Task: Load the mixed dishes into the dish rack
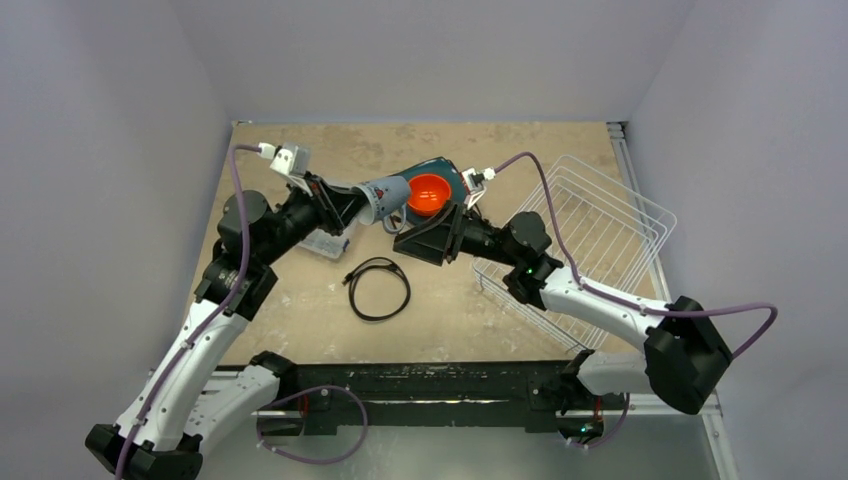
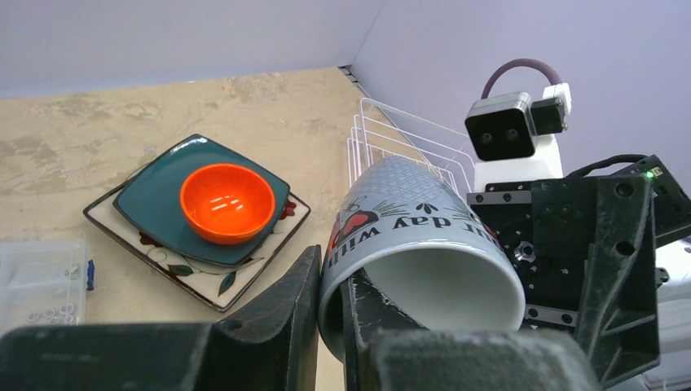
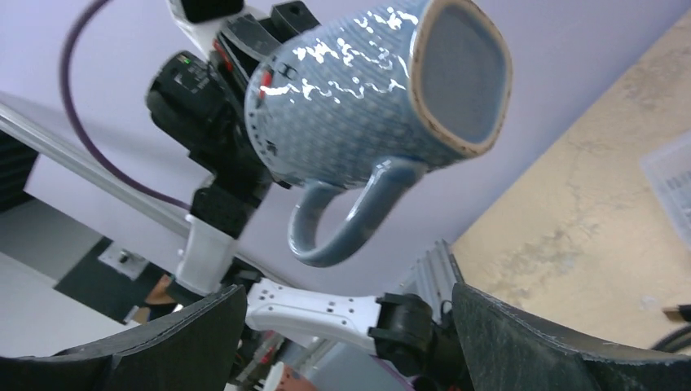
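My left gripper (image 1: 365, 205) is shut on the rim of the grey-blue mug (image 1: 386, 196) and holds it on its side in the air; one finger is inside the rim (image 2: 330, 314). The mug (image 2: 420, 244) points toward my right gripper (image 1: 415, 238), which is open and empty just below it. In the right wrist view the mug (image 3: 367, 106) hangs handle-down ahead of the open gripper (image 3: 346, 326). The orange bowl (image 2: 226, 201) sits on the dark teal plate (image 2: 155, 195), stacked on the patterned plate (image 2: 220, 281). The white dish rack (image 1: 590, 230) stands at the right. The mint plate is out of view.
A black coiled cable (image 1: 378, 288) lies on the table in front of the arms. A clear plastic box (image 1: 328, 243) sits under my left arm, also seen at the left wrist view's lower left (image 2: 37, 281). Purple walls close in on both sides.
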`<action>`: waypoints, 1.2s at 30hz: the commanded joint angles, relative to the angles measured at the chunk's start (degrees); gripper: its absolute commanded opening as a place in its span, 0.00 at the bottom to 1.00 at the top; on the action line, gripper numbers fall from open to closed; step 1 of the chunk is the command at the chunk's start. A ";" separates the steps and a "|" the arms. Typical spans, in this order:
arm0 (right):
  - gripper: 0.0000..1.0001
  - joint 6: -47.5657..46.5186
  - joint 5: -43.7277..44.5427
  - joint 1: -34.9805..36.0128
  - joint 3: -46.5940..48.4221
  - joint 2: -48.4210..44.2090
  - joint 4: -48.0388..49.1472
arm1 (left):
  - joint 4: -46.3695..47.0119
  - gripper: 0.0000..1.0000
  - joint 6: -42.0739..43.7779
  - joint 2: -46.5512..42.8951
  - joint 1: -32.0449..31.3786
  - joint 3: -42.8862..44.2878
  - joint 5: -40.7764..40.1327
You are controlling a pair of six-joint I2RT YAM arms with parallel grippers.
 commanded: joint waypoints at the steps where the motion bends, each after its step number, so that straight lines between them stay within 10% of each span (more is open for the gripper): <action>1: 0.99 8.69 2.08 0.26 3.07 0.31 6.80 | 5.98 0.00 1.10 -1.08 0.27 0.48 0.12; 15: 0.65 14.86 7.33 0.31 0.96 0.94 12.34 | 12.06 0.00 -2.50 2.27 -0.23 -1.41 4.83; 29: 0.52 18.18 8.10 0.22 -0.52 2.64 13.50 | 12.83 0.00 -2.31 5.34 -2.35 -1.79 5.62; 36: 0.12 18.73 5.85 -0.23 0.69 5.10 12.57 | 12.67 0.00 -2.12 6.19 -2.37 -1.45 6.03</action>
